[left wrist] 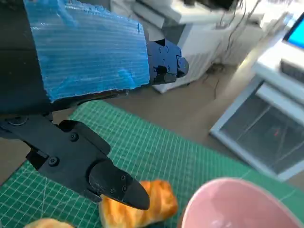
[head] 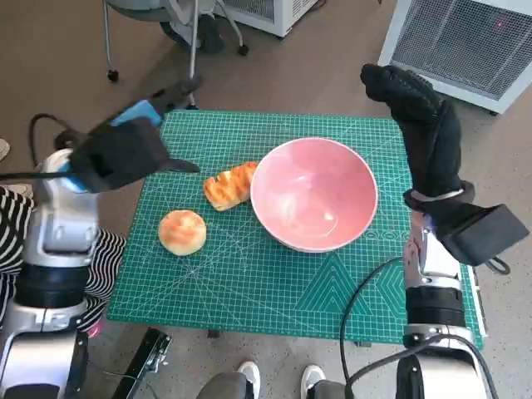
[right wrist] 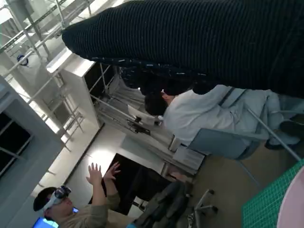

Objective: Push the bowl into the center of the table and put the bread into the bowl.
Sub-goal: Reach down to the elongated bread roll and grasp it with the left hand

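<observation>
The pink bowl [head: 314, 193] is sitting around the middle of the green tabletop [head: 249, 283], with the long bread [head: 230, 185] lying right beside its rim — maybe touching — and a round bun [head: 182, 230] nearby. The left hand [head: 125, 150] is hovering over the mat's far left part, fingers spread, holding nothing. The right hand [head: 420, 125] is raised next to the bowl — can't tell if its fingers are apart or closed.
</observation>
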Tool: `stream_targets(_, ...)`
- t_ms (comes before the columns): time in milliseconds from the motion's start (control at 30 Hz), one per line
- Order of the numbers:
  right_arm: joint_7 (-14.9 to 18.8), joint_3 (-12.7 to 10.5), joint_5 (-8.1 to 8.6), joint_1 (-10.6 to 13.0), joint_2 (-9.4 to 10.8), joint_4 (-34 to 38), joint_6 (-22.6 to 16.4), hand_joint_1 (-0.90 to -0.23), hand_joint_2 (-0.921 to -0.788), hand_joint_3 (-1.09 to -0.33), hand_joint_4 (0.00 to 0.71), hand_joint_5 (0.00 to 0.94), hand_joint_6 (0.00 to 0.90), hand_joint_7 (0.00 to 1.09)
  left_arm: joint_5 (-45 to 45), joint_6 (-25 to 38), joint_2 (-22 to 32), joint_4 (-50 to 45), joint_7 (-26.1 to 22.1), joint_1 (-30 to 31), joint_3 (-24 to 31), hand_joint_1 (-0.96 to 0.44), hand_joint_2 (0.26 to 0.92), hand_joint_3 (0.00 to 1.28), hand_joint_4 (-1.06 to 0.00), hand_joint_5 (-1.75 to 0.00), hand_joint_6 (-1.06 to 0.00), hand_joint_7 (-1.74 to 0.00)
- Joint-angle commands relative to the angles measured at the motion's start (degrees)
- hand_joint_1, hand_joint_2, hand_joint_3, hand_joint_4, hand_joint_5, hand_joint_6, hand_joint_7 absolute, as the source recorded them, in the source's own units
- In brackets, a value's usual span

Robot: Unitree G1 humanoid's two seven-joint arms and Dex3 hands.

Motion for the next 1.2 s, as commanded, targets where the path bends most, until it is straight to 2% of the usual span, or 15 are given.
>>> stream_targets(33,-0.2,-0.2,1.16,1.7,-0.1,-0.1,1.3,-0.751,-0.921,-0.682,0.163,0.004,0.015,0.53,1.3,2.8,-1.6,2.7,-0.7,-1.8,-3.0,-0.32,0.689,0.01,0.00,0.00,-0.15,-0.05)
stream_targets(433,0.2,-0.3,2.22,2.1,-0.1,0.1,1.5,-0.755,-0.921,-0.679,0.165,0.004,0.019,0.54,4.6,3.7,-6.2,13.2,2.3,-5.7,-8.5,-0.28,0.697,0.01,-0.06,-0.02,-0.16,-0.03)
stream_targets(700,0.4,-0.4,2.83,2.2,-0.3,0.1,2.0,-0.757,-0.921,-0.678,0.166,0.004,0.019,0.54,7.1,2.4,-8.4,24.1,3.2,-10.3,-12.2,-0.28,0.700,0.00,-0.07,-0.01,-0.16,-0.02)
stream_targets(1200,0.3,-0.7,2.67,2.9,-0.9,-0.7,2.0,-0.753,-0.921,-0.676,0.169,0.004,0.021,0.54,11.1,0.1,-11.0,41.9,4.8,-17.7,-17.5,-0.32,0.701,0.00,-0.08,-0.01,-0.17,-0.01)
